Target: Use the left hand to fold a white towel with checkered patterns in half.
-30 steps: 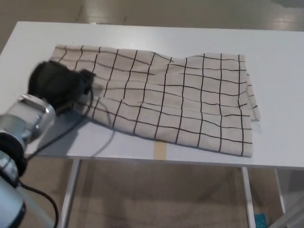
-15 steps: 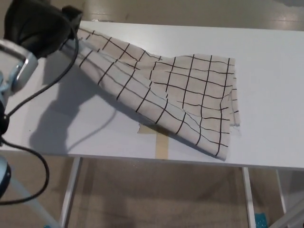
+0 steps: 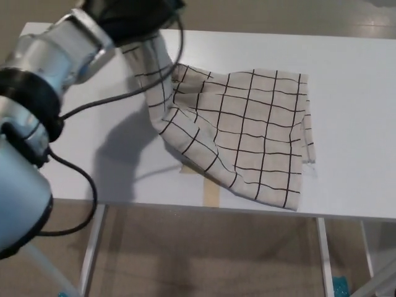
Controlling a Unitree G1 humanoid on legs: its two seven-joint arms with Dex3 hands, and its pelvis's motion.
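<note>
Now the left hand [image 3: 133, 15] sits at the top left of the frame, closed on the towel's [image 3: 247, 133] left edge, which hangs from it in a bunched strip. A second ago the towel lay flat and spread across the table [image 3: 352, 93], with the hand low at its left end. Half a second ago that end was lifted at the far upper left. Since then the hand has carried it rightward, toward the frame's top centre, and the lifted cloth now drapes down over the part still lying flat. The right half of the towel rests on the table, centre-right of the frame, its lower edge near the table's front edge. Judgement: the fold is roughly midway; the lifted end needs to travel on to the right edge and be laid down before letting go.

The hand is cut off by the top of the frame, so the fingers themselves are hard to make out; the grip is read from the cloth hanging off it. The right hand does not show. A strip of tape [image 3: 210, 195] at the table's front edge is partly covered by the towel.
</note>
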